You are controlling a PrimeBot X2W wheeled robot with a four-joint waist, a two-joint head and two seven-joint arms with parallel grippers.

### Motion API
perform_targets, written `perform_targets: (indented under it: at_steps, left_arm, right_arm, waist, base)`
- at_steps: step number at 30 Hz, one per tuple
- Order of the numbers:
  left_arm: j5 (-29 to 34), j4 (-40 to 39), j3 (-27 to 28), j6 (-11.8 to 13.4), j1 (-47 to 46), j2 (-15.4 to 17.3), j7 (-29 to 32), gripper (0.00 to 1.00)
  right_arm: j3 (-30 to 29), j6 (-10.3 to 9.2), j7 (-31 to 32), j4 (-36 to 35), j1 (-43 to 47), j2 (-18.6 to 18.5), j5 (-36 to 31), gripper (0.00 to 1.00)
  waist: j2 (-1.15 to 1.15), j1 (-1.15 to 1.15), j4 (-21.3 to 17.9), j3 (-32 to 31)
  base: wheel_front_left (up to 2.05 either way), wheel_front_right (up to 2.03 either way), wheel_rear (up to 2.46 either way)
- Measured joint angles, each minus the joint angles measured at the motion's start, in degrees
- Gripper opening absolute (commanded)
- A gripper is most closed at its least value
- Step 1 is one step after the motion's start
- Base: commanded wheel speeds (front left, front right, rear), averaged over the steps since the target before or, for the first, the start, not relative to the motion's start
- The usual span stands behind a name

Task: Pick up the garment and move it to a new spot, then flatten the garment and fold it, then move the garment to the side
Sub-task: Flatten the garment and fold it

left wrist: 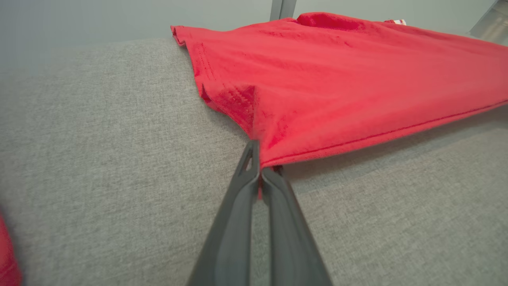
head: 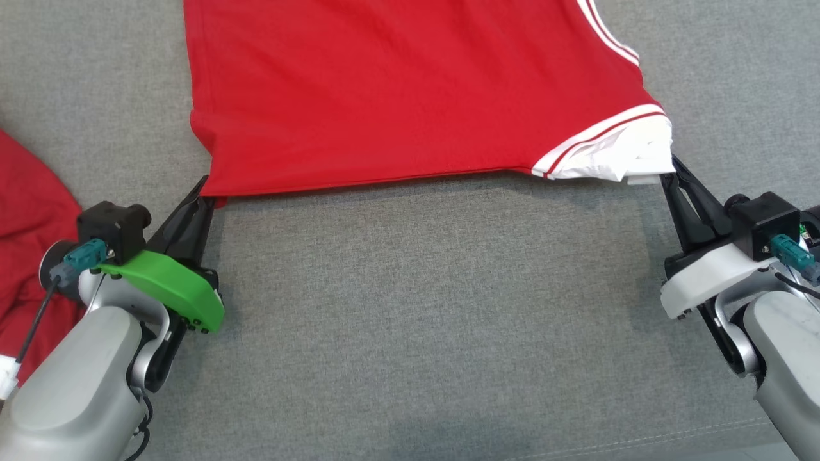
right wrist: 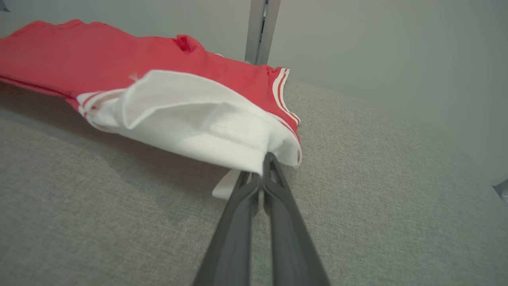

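A red garment [head: 397, 89] with white striped trim lies spread on the grey surface, its near edge pulled taut between my two grippers. My left gripper [head: 204, 191] is shut on the garment's near left corner; the left wrist view shows the red cloth [left wrist: 337, 87] pinched at the fingertips of that gripper [left wrist: 260, 161]. My right gripper [head: 669, 169] is shut on the near right corner, where the cloth turns white. In the right wrist view the white fold [right wrist: 190, 119] hangs over the closed tips of that gripper [right wrist: 264, 169], slightly lifted off the surface.
A second heap of red cloth [head: 25, 243] lies at the far left, beside my left forearm. The grey fabric surface [head: 435, 320] stretches wide in front of the garment. A grey wall and a metal post [right wrist: 262, 31] stand behind the surface.
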Motion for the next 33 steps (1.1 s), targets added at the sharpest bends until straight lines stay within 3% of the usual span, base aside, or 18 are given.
perform_targets:
  at_steps: [6,13,26,27,29,31,32,33]
  left_arm:
    - [4.12,-3.82,0.05,2.54,5.88,0.49,0.08,0.00]
    - [4.77,-3.44,-0.54,4.42,16.94,-3.81,0.25,0.00]
    - [5.93,-4.65,3.02,4.79,21.68,-6.59,0.24,0.00]
    - [6.16,-4.70,3.39,4.79,21.68,-6.79,0.25,0.00]
    - [6.42,-4.79,4.03,4.79,21.68,-7.00,0.25,0.00]
    - [6.42,-4.79,4.34,4.79,21.68,-7.33,0.25,0.00]
    - [6.43,-4.77,4.48,4.79,21.68,-7.48,0.24,0.00]
    - [6.53,-4.67,4.50,4.79,21.68,-7.59,0.25,0.00]
  right_arm:
    - [3.69,0.00,0.11,1.79,2.05,-1.60,-3.70,0.00]
    - [4.78,-0.10,0.60,5.80,10.85,-0.74,-3.68,0.00]
    - [5.32,-0.43,0.55,8.17,12.38,1.36,-5.39,0.00]
    - [5.22,-0.43,0.54,8.36,12.37,1.35,-5.78,0.04]
    - [5.19,-0.43,0.51,8.72,12.35,1.44,-6.23,0.20]
    - [5.10,-0.43,0.40,8.91,12.29,1.42,-6.83,0.44]
    - [5.05,-0.43,0.22,9.07,12.29,1.41,-7.13,0.74]
    - [5.03,-0.43,0.07,9.21,12.28,1.40,-7.37,0.94]
  waist:
    - [0.00,0.00,-0.17,-3.95]
    - [0.00,0.00,0.73,-7.57]
    - [0.00,0.00,2.39,-8.87]
    - [0.00,-0.01,2.51,-8.83]
    - [0.00,0.00,2.62,-8.78]
    - [0.00,0.00,2.67,-8.78]
    - [0.00,0.00,2.69,-8.78]
    - [0.00,0.00,2.69,-8.78]
  base:
    - [0.00,0.00,0.00]
    - [0.00,0.00,0.00]
    - [0.00,0.00,0.00]
    - [0.00,0.00,0.00]
    - [0.00,0.00,0.00]
    - [0.00,0.00,0.00]
    - [0.00,0.00,0.00]
    - [0.00,0.00,0.00]
